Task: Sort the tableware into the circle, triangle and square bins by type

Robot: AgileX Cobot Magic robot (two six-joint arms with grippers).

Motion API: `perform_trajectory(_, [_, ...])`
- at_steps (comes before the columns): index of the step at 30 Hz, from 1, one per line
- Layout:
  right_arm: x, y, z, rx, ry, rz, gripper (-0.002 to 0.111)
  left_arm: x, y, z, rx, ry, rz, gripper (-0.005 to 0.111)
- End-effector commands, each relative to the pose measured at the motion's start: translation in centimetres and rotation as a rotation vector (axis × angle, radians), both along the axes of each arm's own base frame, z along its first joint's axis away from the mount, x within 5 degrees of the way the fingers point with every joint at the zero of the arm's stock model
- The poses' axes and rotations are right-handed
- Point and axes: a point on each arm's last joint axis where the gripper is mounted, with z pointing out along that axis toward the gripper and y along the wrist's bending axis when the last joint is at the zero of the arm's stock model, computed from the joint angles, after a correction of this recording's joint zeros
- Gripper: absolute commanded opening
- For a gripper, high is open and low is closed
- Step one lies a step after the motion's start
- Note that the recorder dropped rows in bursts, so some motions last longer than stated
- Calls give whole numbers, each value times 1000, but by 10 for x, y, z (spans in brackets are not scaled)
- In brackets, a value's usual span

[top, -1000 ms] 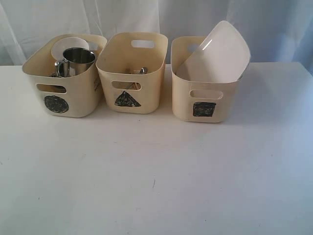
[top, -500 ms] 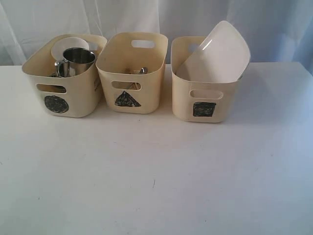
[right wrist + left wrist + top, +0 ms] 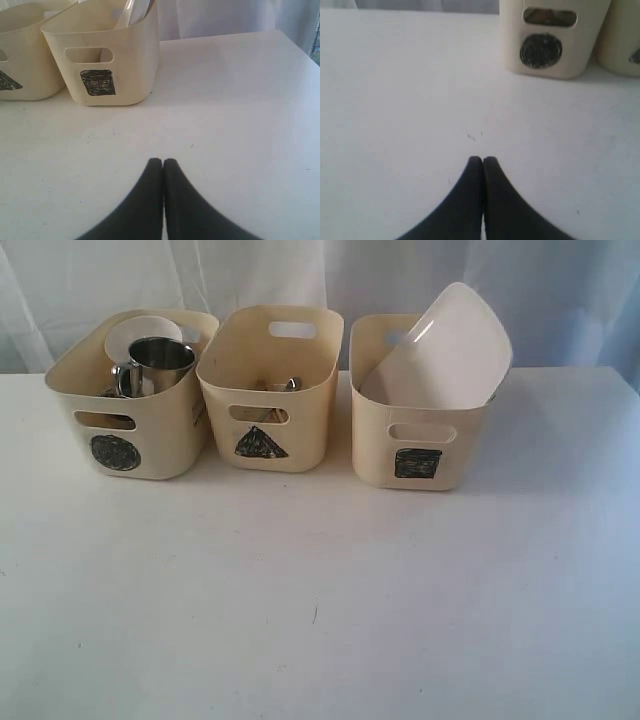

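Left gripper (image 3: 482, 160): black jaws pressed together, empty, over white table (image 3: 320, 590) | right gripper (image 3: 162, 161): likewise closed on nothing | steel handled mug (image 3: 158, 362) upright in cream circle-marked plastic bin (image 3: 150, 435) | large white rounded-square plate (image 3: 440, 350) leans tilted in square-marked bin (image 3: 370, 450) | triangle-marked bin (image 3: 300, 430) between those 2.

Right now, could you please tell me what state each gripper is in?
Left gripper: closed, holding nothing, above the bare table.
Right gripper: closed, holding nothing.
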Motion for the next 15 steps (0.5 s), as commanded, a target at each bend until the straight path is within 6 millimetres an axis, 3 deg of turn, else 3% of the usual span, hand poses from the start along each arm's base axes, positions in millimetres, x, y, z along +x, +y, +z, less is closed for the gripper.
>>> perform_trajectory(1, [0,-1,0,-1,-9,-10,0,1,1,6,10,-72,15,0])
perform_trajectory(15, [0,-1,0,-1,-9,-10,0,1,2,5,39,-68,15,0])
